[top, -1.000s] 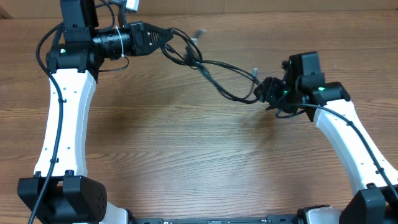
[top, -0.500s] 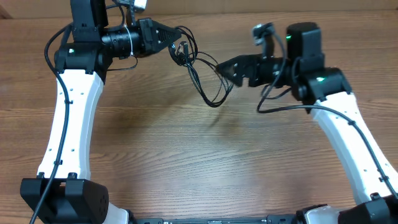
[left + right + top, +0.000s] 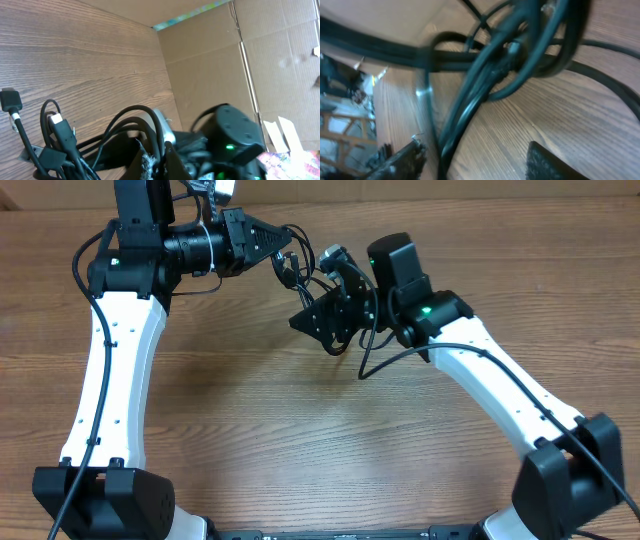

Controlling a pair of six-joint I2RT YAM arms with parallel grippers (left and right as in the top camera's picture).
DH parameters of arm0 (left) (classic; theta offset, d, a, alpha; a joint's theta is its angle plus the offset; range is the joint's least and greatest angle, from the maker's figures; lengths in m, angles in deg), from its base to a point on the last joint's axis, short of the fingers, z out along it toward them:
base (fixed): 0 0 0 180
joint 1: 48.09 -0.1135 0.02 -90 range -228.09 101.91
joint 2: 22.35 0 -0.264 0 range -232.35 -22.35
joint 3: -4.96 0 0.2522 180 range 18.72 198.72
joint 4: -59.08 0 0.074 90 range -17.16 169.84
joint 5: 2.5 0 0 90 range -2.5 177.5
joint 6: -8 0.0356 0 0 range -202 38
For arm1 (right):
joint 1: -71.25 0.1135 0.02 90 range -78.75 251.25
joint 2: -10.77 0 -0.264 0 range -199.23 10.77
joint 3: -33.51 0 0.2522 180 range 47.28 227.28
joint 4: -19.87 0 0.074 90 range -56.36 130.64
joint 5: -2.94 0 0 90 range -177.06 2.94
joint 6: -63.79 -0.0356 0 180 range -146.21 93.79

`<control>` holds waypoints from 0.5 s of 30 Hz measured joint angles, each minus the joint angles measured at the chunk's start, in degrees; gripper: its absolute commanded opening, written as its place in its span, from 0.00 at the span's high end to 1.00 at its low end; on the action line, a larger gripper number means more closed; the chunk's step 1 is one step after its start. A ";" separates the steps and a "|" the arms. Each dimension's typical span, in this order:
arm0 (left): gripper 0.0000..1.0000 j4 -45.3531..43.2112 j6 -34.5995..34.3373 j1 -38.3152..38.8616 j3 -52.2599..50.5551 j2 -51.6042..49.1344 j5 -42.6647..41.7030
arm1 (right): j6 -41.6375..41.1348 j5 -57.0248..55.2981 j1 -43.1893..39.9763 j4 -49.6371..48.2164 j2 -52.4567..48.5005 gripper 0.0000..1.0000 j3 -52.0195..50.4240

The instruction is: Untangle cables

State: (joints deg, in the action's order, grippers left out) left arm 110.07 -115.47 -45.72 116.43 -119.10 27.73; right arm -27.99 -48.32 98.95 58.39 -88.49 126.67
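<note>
The cables [image 3: 300,272] are a tangle of thin black cords hanging above the wooden table [image 3: 300,450] at the back middle. My left gripper [image 3: 287,248] points right and is shut on the top of the tangle. In the left wrist view its tips [image 3: 161,150] pinch a black strand, with looped cables [image 3: 125,120] and plug ends spreading left. My right gripper [image 3: 310,330] points left, just below and right of the tangle. In the right wrist view it [image 3: 475,160] stands open, and dark strands of the cables [image 3: 455,125] run between its fingers, close to the left finger [image 3: 400,160].
A cardboard wall [image 3: 210,60] stands behind the table's far edge. The right arm's own thick black wire [image 3: 385,360] loops down beside its wrist. Both arms crowd the back middle of the table.
My right arm has swung left from the right side of the table to the hanging tangle. The stretched strand between the grippers has gone slack. The left gripper has kept its hold.
</note>
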 measured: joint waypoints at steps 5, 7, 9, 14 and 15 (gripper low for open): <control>0.96 1.42 1.79 -0.50 0.11 0.00 1.86 | -1.99 -1.68 0.17 -1.11 -0.74 0.96 0.00; 0.96 3.89 3.82 -1.60 0.22 0.00 5.60 | -4.07 -1.14 -1.16 -1.01 -0.55 0.96 0.00; 0.96 6.16 5.75 -3.15 0.22 0.00 9.81 | -4.98 1.20 -2.73 -0.98 0.11 0.96 0.00; 0.96 11.85 10.21 -5.03 0.24 0.24 22.05 | -6.60 11.74 -6.01 -1.97 7.72 0.96 0.00; 0.96 12.44 10.67 -5.03 0.26 0.35 23.30 | -6.67 12.63 -6.21 -2.19 8.41 0.96 0.00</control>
State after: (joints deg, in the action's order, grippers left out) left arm 122.51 -104.81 -50.74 116.69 -118.75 51.03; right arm -34.66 -35.69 92.75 56.20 -80.08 126.67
